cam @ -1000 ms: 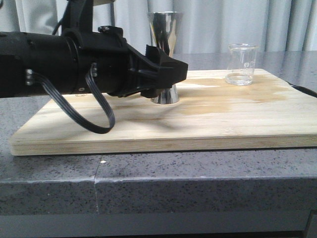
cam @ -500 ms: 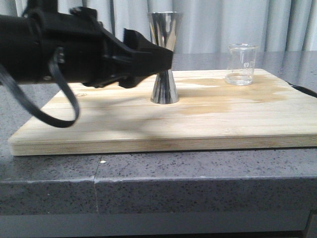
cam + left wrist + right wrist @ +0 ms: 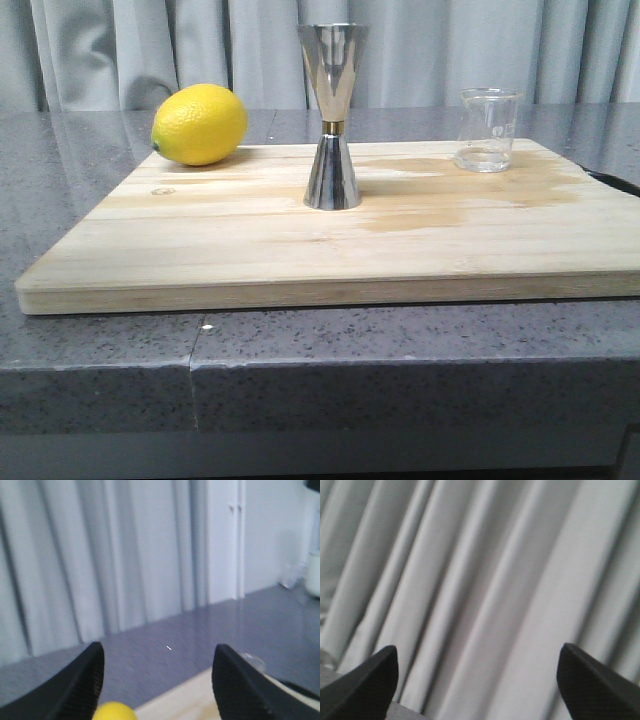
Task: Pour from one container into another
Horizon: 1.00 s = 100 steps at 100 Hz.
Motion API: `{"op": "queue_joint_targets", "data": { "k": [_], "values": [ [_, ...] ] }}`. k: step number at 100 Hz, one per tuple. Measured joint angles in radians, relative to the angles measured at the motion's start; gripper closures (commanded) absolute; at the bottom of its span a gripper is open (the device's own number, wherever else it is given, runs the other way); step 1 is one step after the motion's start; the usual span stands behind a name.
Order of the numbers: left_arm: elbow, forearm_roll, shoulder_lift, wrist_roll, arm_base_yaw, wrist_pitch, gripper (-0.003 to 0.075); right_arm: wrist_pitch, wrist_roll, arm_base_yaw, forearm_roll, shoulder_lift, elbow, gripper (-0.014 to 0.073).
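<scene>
The steel jigger (image 3: pixel 332 115) stands upright at the middle of the wooden board (image 3: pixel 250 250), gold band at its waist. A small clear glass beaker (image 3: pixel 487 130) stands upright at the board's back right; a bit of its rim (image 3: pixel 252 660) shows past one finger in the left wrist view. Neither arm appears in the front view. My left gripper (image 3: pixel 157 652) is open and holds nothing, facing the far counter and curtain. My right gripper (image 3: pixel 477 652) is open too, with only curtain between its fingers.
A yellow lemon (image 3: pixel 200 124) lies at the board's back left corner, and its top (image 3: pixel 114 712) shows low in the left wrist view. A grey speckled counter (image 3: pixel 300 370) carries the board. A dark cable (image 3: pixel 612 181) lies at the far right. Curtains hang behind.
The left arm, which stretched across the board in front of the jigger, has pulled back to the left and left the front view, uncovering the lemon. Jigger and beaker have not moved.
</scene>
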Motion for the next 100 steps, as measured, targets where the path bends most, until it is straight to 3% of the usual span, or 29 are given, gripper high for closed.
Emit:
{"op": "queue_joint_targets", "data": {
  "k": [19, 36, 69, 81, 100],
  "values": [
    [-0.012, -0.019, -0.342, 0.000, 0.202, 0.106, 0.0377, 0.217, 0.039, -0.002, 0.022, -0.210, 0.000, 0.0013],
    [-0.046, 0.011, -0.598, 0.000, 0.330, 0.356, 0.0419, 0.371, 0.065, -0.002, 0.034, -0.437, 0.053, 0.0013],
    [-0.014, 0.020, -0.806, 0.000, 0.383, 0.750, 0.0433, 0.416, 0.069, -0.002, 0.039, -0.954, 0.493, 0.0027],
    [0.001, 0.020, -0.808, 0.000, 0.383, 0.843, 0.0513, 0.416, 0.069, -0.002, 0.039, -1.055, 0.626, 0.0167],
    [0.051, 0.022, -0.808, 0.000, 0.383, 0.842, 0.0742, 0.389, 0.073, -0.002, 0.039, -1.057, 0.738, 0.0594]
  ]
}}
